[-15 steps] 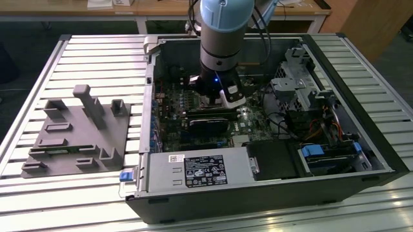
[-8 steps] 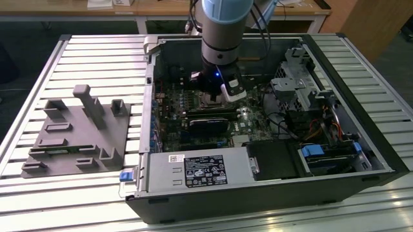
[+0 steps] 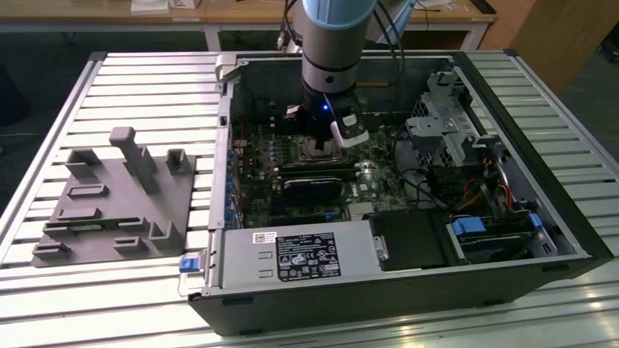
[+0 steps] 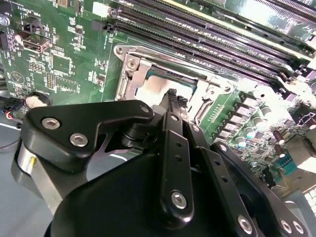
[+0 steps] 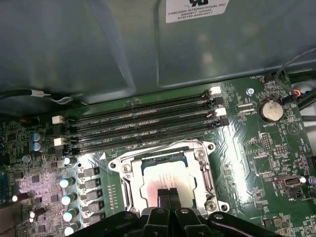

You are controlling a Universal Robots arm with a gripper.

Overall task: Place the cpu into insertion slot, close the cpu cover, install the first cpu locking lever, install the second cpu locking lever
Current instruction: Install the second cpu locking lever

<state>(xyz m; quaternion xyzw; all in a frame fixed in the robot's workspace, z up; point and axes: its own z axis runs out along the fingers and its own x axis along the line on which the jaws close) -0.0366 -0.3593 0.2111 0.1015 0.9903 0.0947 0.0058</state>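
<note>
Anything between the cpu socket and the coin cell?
Bare green board with small parts, in the first wrist view; cpu socket, coin cell.

I see my arm (image 3: 329, 51) reaching down into the open computer case (image 3: 406, 290). A grey fixture (image 3: 116, 203) sits on the slatted worktop (image 3: 58, 130) beside it.

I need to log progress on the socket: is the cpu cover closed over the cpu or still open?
Closed. In the first wrist view the cpu cover lies flat, framing the cpu in its cut-out.
</note>
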